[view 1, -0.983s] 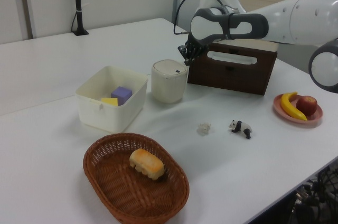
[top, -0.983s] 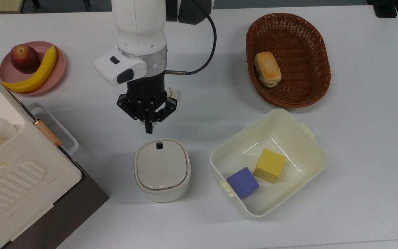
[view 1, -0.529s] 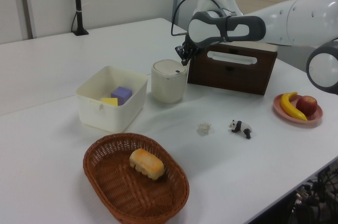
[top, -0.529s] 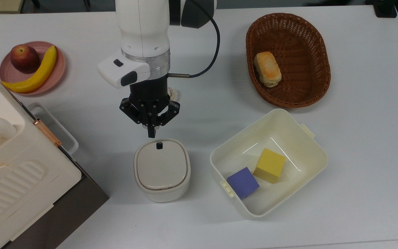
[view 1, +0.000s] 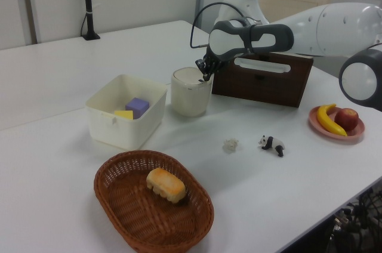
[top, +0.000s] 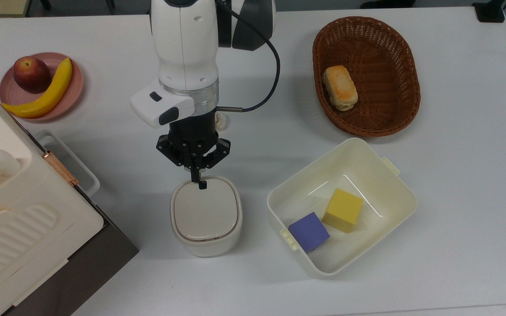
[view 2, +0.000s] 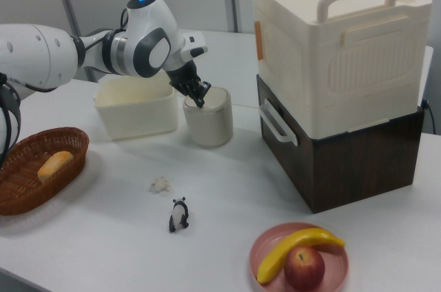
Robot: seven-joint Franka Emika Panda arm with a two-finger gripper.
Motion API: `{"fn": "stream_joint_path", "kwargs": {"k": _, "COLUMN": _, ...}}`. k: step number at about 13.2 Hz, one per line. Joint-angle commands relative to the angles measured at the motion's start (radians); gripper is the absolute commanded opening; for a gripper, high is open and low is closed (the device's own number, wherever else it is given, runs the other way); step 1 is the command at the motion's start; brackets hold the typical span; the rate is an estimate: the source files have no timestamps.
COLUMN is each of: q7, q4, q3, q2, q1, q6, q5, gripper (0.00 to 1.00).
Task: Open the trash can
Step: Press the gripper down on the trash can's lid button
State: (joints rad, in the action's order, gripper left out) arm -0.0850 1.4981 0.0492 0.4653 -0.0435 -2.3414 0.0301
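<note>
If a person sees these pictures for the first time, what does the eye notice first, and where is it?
The white robot arm's black gripper, fingers together, is just short of the black button on the small cream-white trash can at the table's middle. In the top view, a big cream ribbed appliance stands at left, a brown wicker basket at upper right.

Trash can (top: 206, 219) smooth cream plastic, matt beige lid; basket (top: 404, 83) rough brown wicker; surface (top: 455, 197) matt white; tub (top: 393, 193) glossy plastic
</note>
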Motion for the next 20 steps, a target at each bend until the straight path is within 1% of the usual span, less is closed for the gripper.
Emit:
{"fn": "stream_joint_path", "kwargs": {"k": 1, "q7": -0.024, "q4": -0.029, "q3": 0.003, "q2": 0.019, "q1": -0.009, "q6": -0.015, "q5": 0.022, "gripper": 0.00}}
{"fn": "stream_joint_path", "kwargs": {"k": 4, "q7": -0.025, "q4": -0.029, "q3": 0.003, "q2": 0.019, "q1": -0.009, "q6": -0.024, "q5": 0.022, "gripper": 0.00}}
{"fn": "stream_joint_path", "kwargs": {"k": 7, "q7": -0.028, "q4": -0.022, "q3": 0.003, "q2": 0.026, "q1": -0.009, "q6": -0.087, "q5": 0.016, "gripper": 0.00}}
{"fn": "stream_joint_path", "kwargs": {"k": 15, "q7": -0.027, "q4": -0.019, "q3": 0.001, "q2": 0.029, "q1": -0.012, "q6": -0.092, "q5": 0.019, "gripper": 0.00}}
{"fn": "stream_joint_path", "kwargs": {"k": 20, "q7": -0.027, "q4": -0.015, "q3": 0.001, "q2": 0.027, "q1": -0.039, "q6": -0.093, "q5": 0.024, "gripper": 0.00}}
